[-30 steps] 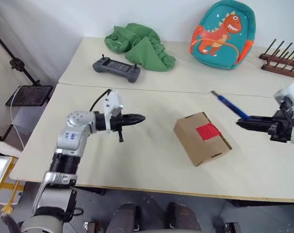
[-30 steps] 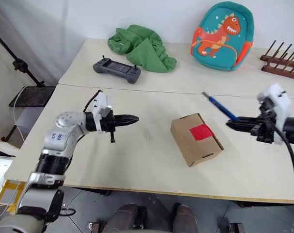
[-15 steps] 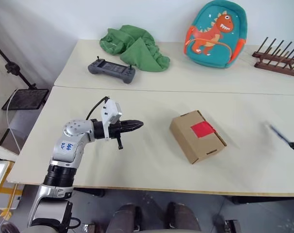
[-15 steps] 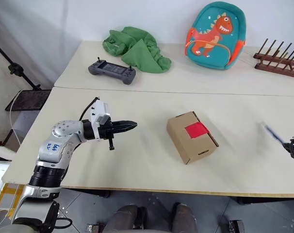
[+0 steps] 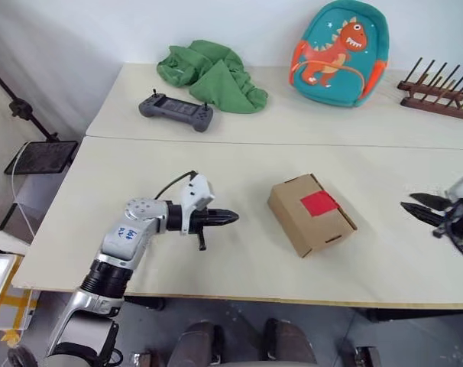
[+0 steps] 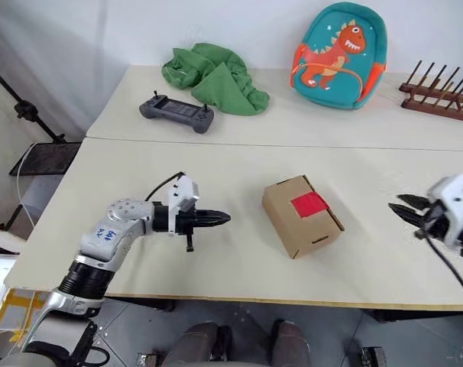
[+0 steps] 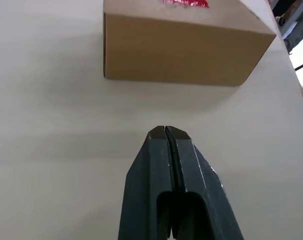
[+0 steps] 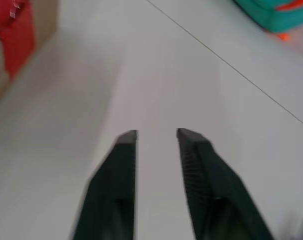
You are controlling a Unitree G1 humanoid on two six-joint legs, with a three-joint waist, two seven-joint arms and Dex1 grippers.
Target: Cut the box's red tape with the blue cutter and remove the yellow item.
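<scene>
Both grippers hover low over the pale table, one on each side of the box point(image 5: 312, 213). On the left, the left gripper point(image 5: 230, 217) has its two black fingers pressed tight together with nothing between them, its tips aimed across the table at the carton's plain side wall. On the right, the right gripper point(image 6: 404, 206) has a plain gap between its fingers point(image 8: 119, 170) and holds nothing; it points back toward the carton from near the table's right edge.

A small label with handwritten marks sits on the left forearm, too small to read. No print shows on the carton.

It lies near the table's middle, flaps closed, its long axis running diagonally from far-left to near-right. The red tape point(image 5: 318, 203) sits on its top face, across the flap seam.

Farther back lie a grey game controller point(image 5: 176, 112), a green cloth heap point(image 5: 212, 74), a teal dinosaur backpack point(image 5: 338, 50) and a wooden rack point(image 5: 438, 93).
</scene>
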